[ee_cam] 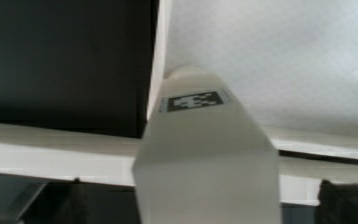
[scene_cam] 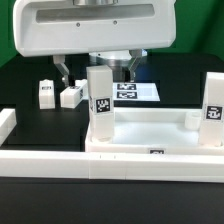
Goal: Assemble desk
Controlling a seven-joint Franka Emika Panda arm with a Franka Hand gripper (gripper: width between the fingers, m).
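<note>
The white desk top [scene_cam: 150, 128] lies as a shallow tray behind the front rail. One white leg [scene_cam: 100, 100] with a tag stands upright at its corner on the exterior view's left. A second tagged leg [scene_cam: 213, 105] stands at the corner on the exterior view's right. Two more legs [scene_cam: 45, 93] [scene_cam: 70, 96] lie loose on the black table. My gripper [scene_cam: 98, 74] is open just above the left leg, with its dark fingers [scene_cam: 62, 74] spread wide on either side. In the wrist view the leg [ee_cam: 202, 150] rises between the fingertips [ee_cam: 345, 200] of the gripper [ee_cam: 179, 208] without touching them.
The marker board [scene_cam: 138, 90] lies flat behind the desk top. A long white border rail [scene_cam: 40, 158] runs along the front, with a side piece running back at the exterior view's left. The arm's white body [scene_cam: 95, 25] hangs over the scene.
</note>
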